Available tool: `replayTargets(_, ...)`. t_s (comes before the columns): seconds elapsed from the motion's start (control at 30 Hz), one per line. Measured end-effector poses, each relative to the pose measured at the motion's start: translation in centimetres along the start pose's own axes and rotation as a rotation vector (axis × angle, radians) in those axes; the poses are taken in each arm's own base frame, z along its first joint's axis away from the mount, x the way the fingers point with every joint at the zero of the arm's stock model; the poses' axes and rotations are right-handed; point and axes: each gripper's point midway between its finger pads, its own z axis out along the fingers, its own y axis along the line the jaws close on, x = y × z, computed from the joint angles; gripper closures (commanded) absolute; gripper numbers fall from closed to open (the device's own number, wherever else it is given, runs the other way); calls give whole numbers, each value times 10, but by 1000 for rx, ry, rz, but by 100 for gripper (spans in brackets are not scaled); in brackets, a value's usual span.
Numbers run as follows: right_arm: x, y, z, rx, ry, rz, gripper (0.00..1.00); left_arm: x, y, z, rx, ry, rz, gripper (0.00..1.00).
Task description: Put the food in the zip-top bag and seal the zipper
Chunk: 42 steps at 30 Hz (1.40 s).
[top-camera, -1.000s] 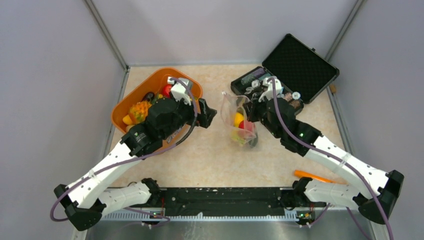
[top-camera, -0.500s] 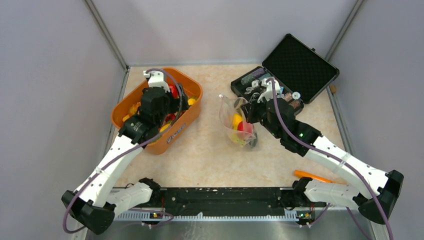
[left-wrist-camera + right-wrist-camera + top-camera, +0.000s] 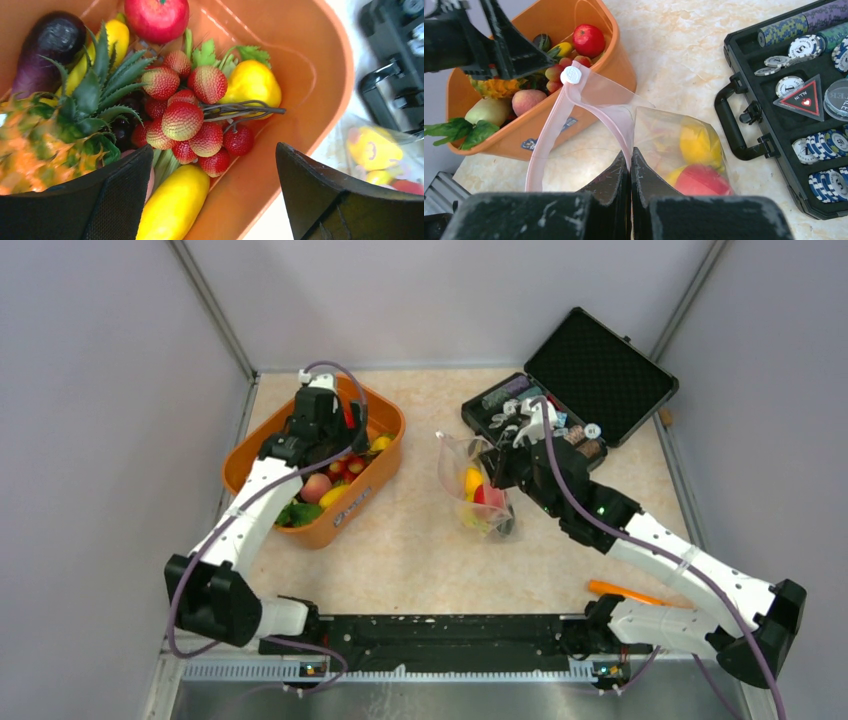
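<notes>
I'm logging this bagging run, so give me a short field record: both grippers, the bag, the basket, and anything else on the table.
left gripper: open, empty, over the orange basket
right gripper: shut on the zip-top bag at its mouth edge
zip-top bag: mouth open, pink zipper unsealed; a yellow piece and a red piece inside
orange basket: strawberry cluster, red apple, pineapple, eggplant and more
black case: open, holding poker chips
</notes>
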Motion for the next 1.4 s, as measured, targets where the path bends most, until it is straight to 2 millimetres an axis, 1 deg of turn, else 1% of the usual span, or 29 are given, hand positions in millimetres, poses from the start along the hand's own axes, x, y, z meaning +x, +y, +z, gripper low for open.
replayTargets(0.13,0,0,0,-2,1,0,100,20,8,22,-21,90,12,10)
replayTargets(0.23,1,2,0,-9,4,0,99,31,16,36,-32,141,16,10)
replayTargets(0.3,1,2,0,-14,4,1,99,35,22,44,-41,165,18,12)
replayTargets(0.4,1,3,0,-19,4,2,99,40,28,58,-51,205,17,26)
replayTargets(0.43,1,4,0,-19,4,2,99,42,28,63,-50,228,18,28)
replayTargets(0.47,0,4,0,-21,4,2,99,43,27,69,-43,251,18,31)
replayTargets(0.53,1,4,0,-21,5,2,99,50,23,80,-14,291,19,41)
replayTargets(0.57,1,4,0,-21,5,2,99,54,22,83,-5,308,17,45)
replayTargets(0.6,1,4,0,-21,5,2,99,58,21,84,3,324,15,47)
replayTargets(0.63,1,4,0,-22,5,2,99,61,20,84,8,335,12,49)
replayTargets(0.67,1,4,0,-22,5,2,99,62,19,83,15,340,11,54)
replayTargets(0.8,1,4,0,-22,5,2,99,61,16,82,37,340,6,66)
replayTargets(0.9,1,4,0,-21,5,2,99,58,14,77,48,334,5,68)
replayTargets(0.97,3,3,1,-21,7,1,99,53,12,70,59,317,4,69)
replayTargets(1.23,5,5,1,-29,10,5,99,17,4,27,101,171,7,69)
replayTargets(1.4,5,5,1,-29,10,7,99,1,3,2,107,91,9,69)
